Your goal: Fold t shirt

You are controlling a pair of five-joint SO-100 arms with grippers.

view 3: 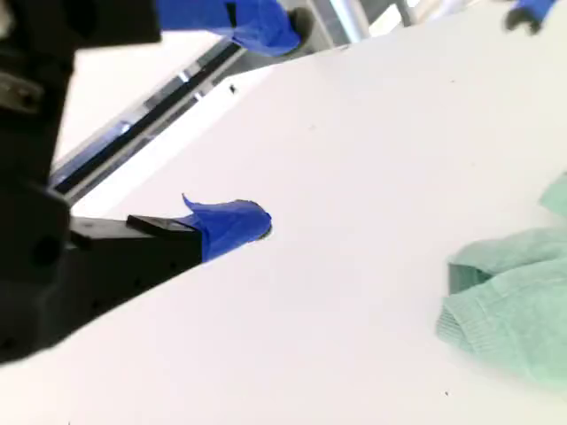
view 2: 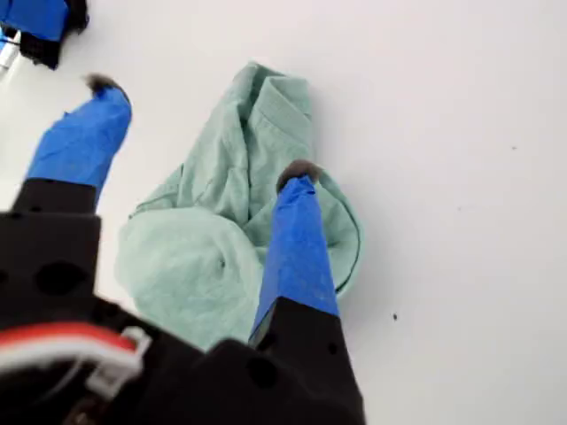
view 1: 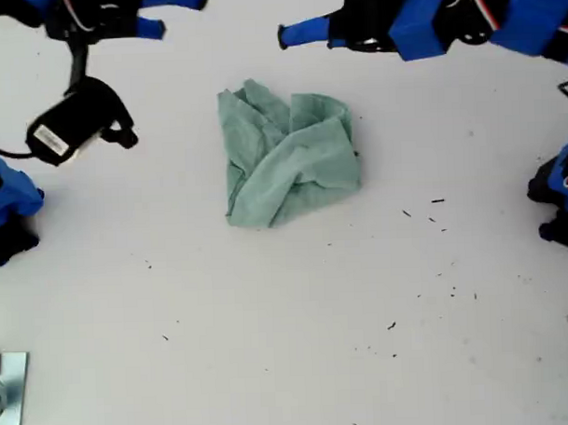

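The t shirt (view 1: 287, 156) lies crumpled in a loose heap on the white table (view 1: 289, 343), a little above the middle of the exterior view, with folds crossing over one another and no sleeve or hem laid flat. Through the first wrist view I look down along my first gripper (view 2: 199, 128), whose two blue-taped fingers (view 2: 297, 248) stand wide apart with the bunched t shirt (view 2: 221, 239) showing between and beneath them; nothing is clamped, and the cloth appears to lie on the table below the tips, though I cannot tell whether either tip touches it. Through the second wrist view my second gripper (view 3: 261, 124) also stands open, one blue finger (view 3: 226, 226) hanging over bare table and the other high up near the frame's edge, with only a corner of the t shirt (view 3: 505, 301) in sight, apart from the fingers, and nothing in its grasp. In the exterior view two blue and black arms reach in along the upper edge, one at the exterior view's left with a black camera (view 1: 76, 122) hanging from it, one at the exterior view's right with a blue fingertip (view 1: 306, 33) pointing toward the middle; neither touches the cloth there. Small dark specks (view 1: 424, 212) dot the table toward the exterior view's lower right.
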